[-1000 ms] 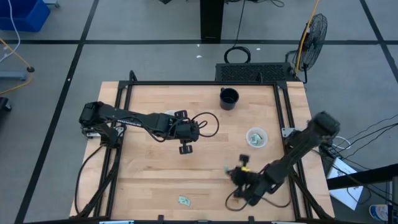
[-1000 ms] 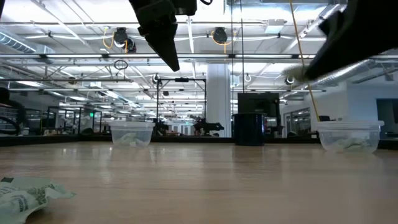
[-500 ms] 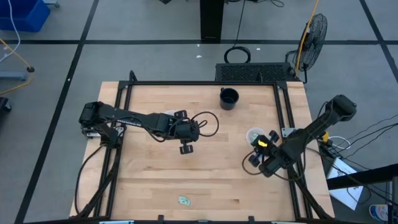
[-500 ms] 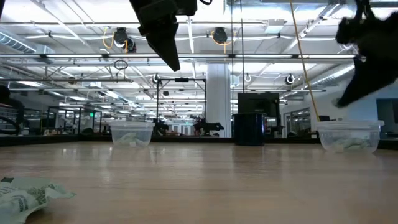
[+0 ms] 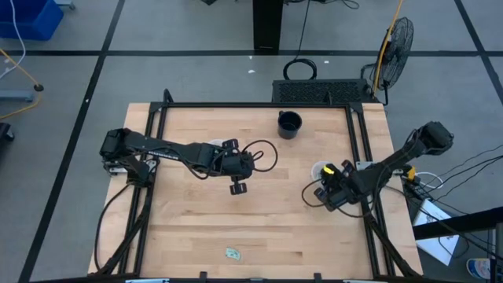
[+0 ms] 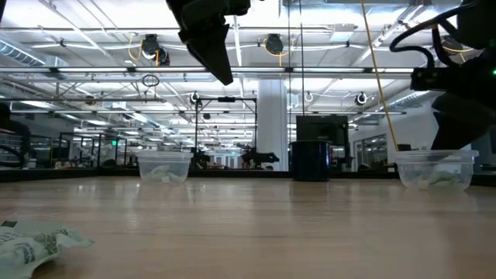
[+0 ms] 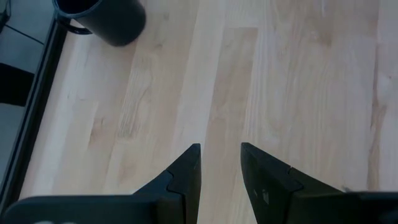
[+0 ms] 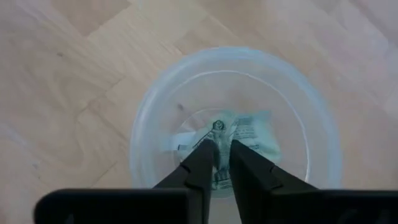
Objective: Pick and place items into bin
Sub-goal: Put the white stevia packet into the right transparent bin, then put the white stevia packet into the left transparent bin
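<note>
My right gripper point(image 5: 324, 189) point(image 8: 217, 149) hangs over a clear plastic cup point(image 8: 155, 118) near the table's right edge, fingers pointing down into its mouth, starting to open above a pale green wrapped piece point(image 8: 217, 132). Another wrapped piece point(image 8: 252, 134) lies on the cup's bottom. One more piece point(image 5: 232, 253) point(image 6: 31, 242) lies flat on the table near the front edge. My left gripper point(image 5: 236, 182) point(image 7: 221, 155) is open and empty, hovering over bare wood at mid-table. My right gripper has let go of the wrapped piece point(image 8: 218, 127), its two fingertips parting above it, pointing down. The piece lies down inside the cup.
A black cup point(image 5: 289, 124) point(image 7: 106, 18) stands at the far middle of the table. A second clear cup point(image 6: 163, 167) with pale pieces stands under my left arm. A black frame point(image 5: 251, 104) borders the table. Bare wood lies between the two arms.
My right gripper has gone from the table's near right part toward the far and right edges, and now stands over the clear cup with its fingers pointing down into it. My left arm has kept still.
</note>
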`<state>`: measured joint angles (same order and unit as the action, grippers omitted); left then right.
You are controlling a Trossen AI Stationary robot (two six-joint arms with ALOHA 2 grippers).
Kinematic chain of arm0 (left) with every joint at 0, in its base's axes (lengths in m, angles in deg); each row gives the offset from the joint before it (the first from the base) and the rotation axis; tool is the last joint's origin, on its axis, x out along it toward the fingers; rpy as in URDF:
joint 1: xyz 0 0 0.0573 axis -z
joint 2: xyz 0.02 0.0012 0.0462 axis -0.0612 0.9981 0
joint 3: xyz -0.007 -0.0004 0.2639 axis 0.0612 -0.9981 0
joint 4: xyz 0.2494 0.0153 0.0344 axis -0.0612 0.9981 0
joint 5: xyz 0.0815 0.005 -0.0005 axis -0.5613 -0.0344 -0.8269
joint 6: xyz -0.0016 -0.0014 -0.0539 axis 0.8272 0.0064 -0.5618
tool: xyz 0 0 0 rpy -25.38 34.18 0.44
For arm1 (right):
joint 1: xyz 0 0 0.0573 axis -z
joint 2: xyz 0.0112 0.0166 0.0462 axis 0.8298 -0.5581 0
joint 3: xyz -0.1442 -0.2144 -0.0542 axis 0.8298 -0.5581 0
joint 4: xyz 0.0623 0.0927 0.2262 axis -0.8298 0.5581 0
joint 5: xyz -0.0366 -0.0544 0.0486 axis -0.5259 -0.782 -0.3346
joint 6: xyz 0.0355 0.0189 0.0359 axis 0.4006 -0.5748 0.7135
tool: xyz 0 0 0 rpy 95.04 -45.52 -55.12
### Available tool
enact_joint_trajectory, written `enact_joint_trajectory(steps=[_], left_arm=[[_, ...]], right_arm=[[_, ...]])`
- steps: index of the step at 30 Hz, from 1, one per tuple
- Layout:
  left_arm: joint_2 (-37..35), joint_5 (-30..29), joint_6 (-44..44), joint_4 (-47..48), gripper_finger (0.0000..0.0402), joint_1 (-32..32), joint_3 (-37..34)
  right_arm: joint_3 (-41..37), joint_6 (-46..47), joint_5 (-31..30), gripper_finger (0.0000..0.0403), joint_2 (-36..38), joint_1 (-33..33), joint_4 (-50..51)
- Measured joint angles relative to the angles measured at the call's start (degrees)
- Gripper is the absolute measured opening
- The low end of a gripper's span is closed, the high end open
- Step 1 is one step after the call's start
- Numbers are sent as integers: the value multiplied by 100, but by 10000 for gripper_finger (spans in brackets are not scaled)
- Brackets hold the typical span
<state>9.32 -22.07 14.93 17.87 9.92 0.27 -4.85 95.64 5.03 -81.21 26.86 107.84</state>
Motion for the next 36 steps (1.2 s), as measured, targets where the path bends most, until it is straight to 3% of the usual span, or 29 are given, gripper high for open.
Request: enact_joint_trajectory(steps=[7,12,16,23,26,29,33,36], left_arm=[[0,97,1,66,120,24,0],[0,1187,498,371,120,246,0],[0,1782,657,945,120,733,0],[2,2374,-489,956,120,2065,-524],[2,2378,-1034,149,120,2652,-977],[2,2255,-1301,-1340,120,3111,-1532],[42,1350,-1046,-3624,120,3498,-2262],[68,880,-994,-4371,120,3561,-2686]], right_arm=[[0,-310,-12,91,0,216,0],[2,-462,-24,103,146,226,-106],[2,-809,-34,99,467,226,-230],[2,-1222,-59,94,1218,226,-768],[2,-1708,-100,94,1490,224,-1465],[2,-2469,-190,93,1679,209,-2482],[9,-3594,-186,93,1736,209,-4136],[10,-4300,-168,93,1666,209,-5142]])
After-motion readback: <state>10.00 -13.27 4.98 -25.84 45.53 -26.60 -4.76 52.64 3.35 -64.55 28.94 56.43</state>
